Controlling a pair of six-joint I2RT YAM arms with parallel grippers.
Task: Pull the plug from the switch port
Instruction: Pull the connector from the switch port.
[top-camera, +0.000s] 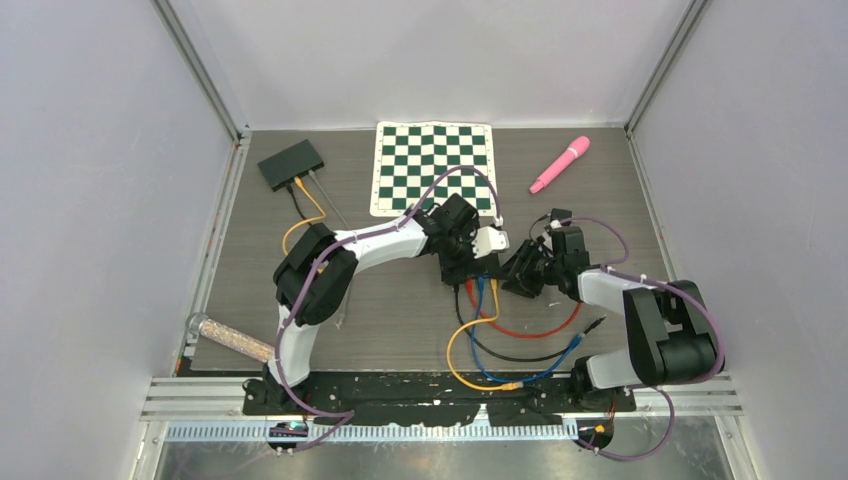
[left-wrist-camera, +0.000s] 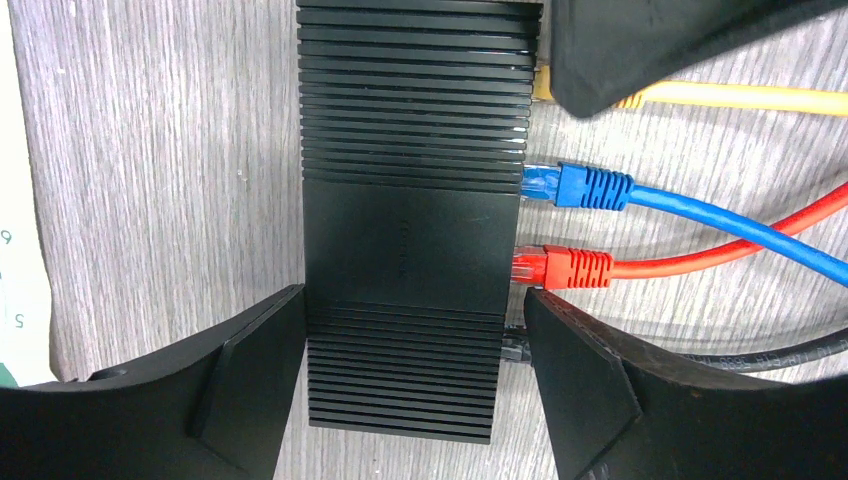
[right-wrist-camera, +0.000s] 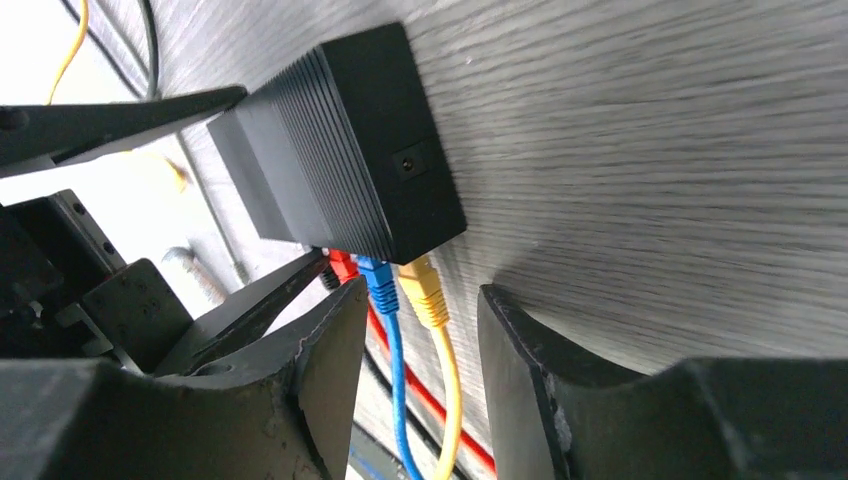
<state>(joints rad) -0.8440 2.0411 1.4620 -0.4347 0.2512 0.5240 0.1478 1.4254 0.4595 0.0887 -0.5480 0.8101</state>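
A black ribbed switch (left-wrist-camera: 410, 230) lies on the grey table, with my left gripper (left-wrist-camera: 415, 300) shut across its near end, one finger on each long side. Four plugs sit in its right side: yellow (right-wrist-camera: 425, 290), blue (left-wrist-camera: 580, 187), red (left-wrist-camera: 565, 267) and black (left-wrist-camera: 515, 345). The black plug is squeezed next to my left gripper's right finger. My right gripper (right-wrist-camera: 422, 300) is open, and the yellow plug and the blue cable run between its fingers untouched. In the top view both grippers (top-camera: 462, 262) (top-camera: 520, 272) meet at mid-table.
A second black box (top-camera: 291, 163) with cables sits back left. A green chessboard mat (top-camera: 434, 167) lies behind the grippers and a pink tool (top-camera: 560, 164) at back right. Coloured cables (top-camera: 500, 350) loop toward the front edge. A tube of grains (top-camera: 228, 336) lies front left.
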